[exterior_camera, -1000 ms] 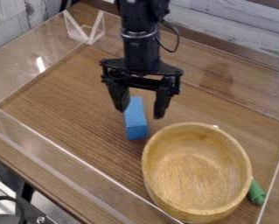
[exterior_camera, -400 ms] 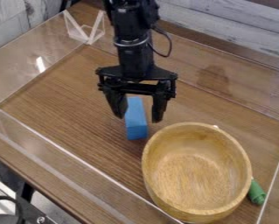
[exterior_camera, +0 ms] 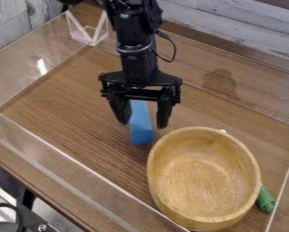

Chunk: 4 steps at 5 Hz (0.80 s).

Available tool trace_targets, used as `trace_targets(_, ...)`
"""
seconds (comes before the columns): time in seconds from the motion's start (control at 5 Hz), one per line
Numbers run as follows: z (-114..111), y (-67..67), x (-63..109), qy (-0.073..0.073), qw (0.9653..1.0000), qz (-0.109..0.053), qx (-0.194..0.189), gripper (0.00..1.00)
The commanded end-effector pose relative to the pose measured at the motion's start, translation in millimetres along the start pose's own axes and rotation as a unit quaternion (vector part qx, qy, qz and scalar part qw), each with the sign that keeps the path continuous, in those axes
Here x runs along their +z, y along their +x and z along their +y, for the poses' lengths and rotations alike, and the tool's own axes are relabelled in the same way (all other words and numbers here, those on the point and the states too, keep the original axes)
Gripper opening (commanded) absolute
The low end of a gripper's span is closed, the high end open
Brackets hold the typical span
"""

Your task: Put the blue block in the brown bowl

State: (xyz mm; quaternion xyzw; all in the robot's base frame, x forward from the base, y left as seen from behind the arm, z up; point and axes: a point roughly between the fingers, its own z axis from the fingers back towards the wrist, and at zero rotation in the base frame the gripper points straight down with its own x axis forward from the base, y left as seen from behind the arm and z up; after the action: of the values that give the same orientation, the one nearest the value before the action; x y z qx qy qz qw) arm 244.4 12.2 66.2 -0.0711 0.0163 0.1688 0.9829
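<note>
The small bright-blue rectangular block (exterior_camera: pixel 140 125) lies on the wood-grain surface (exterior_camera: pixel 74 109), just beside the upper-left rim of the large round light-brown wooden bowl (exterior_camera: pixel 205 178); whether block and rim touch cannot be told. The bowl is empty inside. A tiny green object (exterior_camera: pixel 266 200) sits against the bowl's right edge. Low clear plastic walls (exterior_camera: pixel 25 136) fence the surface, and a clear angled stand (exterior_camera: pixel 86 32) is at the back left, well apart from the block.

The black tool (exterior_camera: pixel 140 114) points down over the block with its jaws spread wide, one dark finger (exterior_camera: pixel 120 108) on the left of the block and the other on the right. It straddles the block's upper end and has hold of nothing; the block rests on the surface. The fingers and the arm above hide the far end of the block. The bowl's rim stands close to the right finger.

Compared with a second ago, the tool has come slightly lower and shifted a little to the left in the picture, its jaws just as wide. Block, bowl and green object lie where they were.
</note>
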Motion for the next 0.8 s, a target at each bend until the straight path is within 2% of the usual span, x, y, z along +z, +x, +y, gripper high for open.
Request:
trace_targets(0.0,1.3,5.7,5.0,-0.003,0.9998,-0.019,0.006,1.00)
trace_targets(0.6,2.0,7.5,2.3,-0.001,0.9996,-0.024,0.013,1.00)
